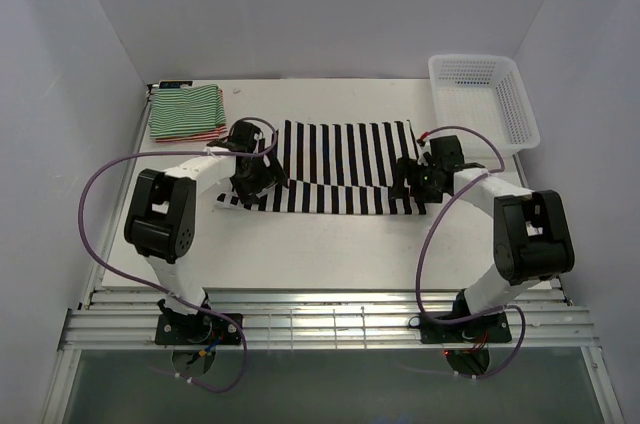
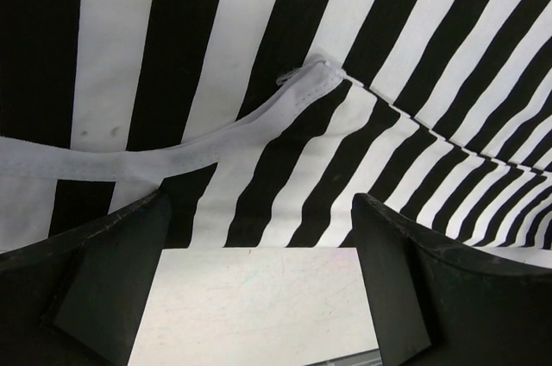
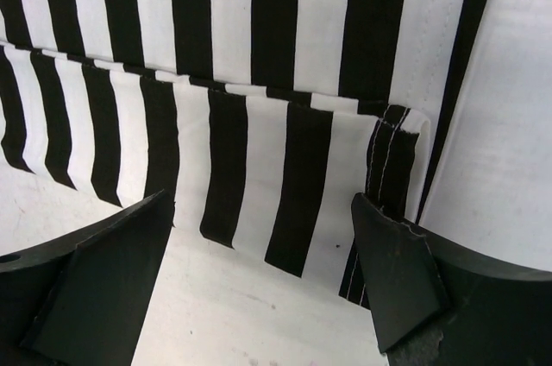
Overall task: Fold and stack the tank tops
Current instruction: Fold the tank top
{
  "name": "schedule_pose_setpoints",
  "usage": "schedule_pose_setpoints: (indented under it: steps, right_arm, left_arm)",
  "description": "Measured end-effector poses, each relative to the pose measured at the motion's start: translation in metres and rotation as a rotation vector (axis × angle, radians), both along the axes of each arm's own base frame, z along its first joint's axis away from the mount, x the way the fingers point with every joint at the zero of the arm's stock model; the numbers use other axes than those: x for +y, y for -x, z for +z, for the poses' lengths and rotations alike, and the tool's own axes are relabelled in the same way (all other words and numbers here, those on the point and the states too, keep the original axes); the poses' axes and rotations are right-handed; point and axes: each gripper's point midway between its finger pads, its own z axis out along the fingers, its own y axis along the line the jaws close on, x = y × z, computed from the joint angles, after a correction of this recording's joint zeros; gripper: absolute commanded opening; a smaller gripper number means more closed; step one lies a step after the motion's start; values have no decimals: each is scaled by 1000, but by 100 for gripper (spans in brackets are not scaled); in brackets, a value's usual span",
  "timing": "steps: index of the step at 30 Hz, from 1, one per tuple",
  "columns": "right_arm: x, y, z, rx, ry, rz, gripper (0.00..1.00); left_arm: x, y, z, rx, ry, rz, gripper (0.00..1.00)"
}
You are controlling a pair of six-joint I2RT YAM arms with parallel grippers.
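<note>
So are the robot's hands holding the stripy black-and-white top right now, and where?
Nothing is held. The left end effector and right end effector are both open, poised at edges of the black-and-white tank top without pinching it.

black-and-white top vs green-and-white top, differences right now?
The black-and-white top lies spread wide mid-table, barely folded; the green-and-white top is a compact folded square at the far-left corner. Black stripes are wide, green ones thin. Green rests on the red-and-white top; black lies straight on the table. Both are striped cloth.

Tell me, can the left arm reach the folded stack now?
Probably yes: the stack lies close beyond the left gripper, nothing stands between them, and its jaws are open.
</note>
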Motion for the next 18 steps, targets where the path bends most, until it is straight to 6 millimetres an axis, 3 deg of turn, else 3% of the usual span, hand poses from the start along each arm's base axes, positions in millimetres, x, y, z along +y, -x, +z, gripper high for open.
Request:
schedule_pose_setpoints:
  steps: [4,13,16,18]
  right_arm:
    - [-3,30,0,1,-11,-6,90]
    - [1,103,4,43,-41,27,90]
    - [1,110,13,38,-44,33,90]
    - [2,107,22,25,-44,34,90]
  left_arm:
    - [4,26,0,0,28,10,98]
    - [17,104,1,70,65,30,98]
    - [22,116,6,100,43,33,98]
    - [23,110,16,87,30,32,98]
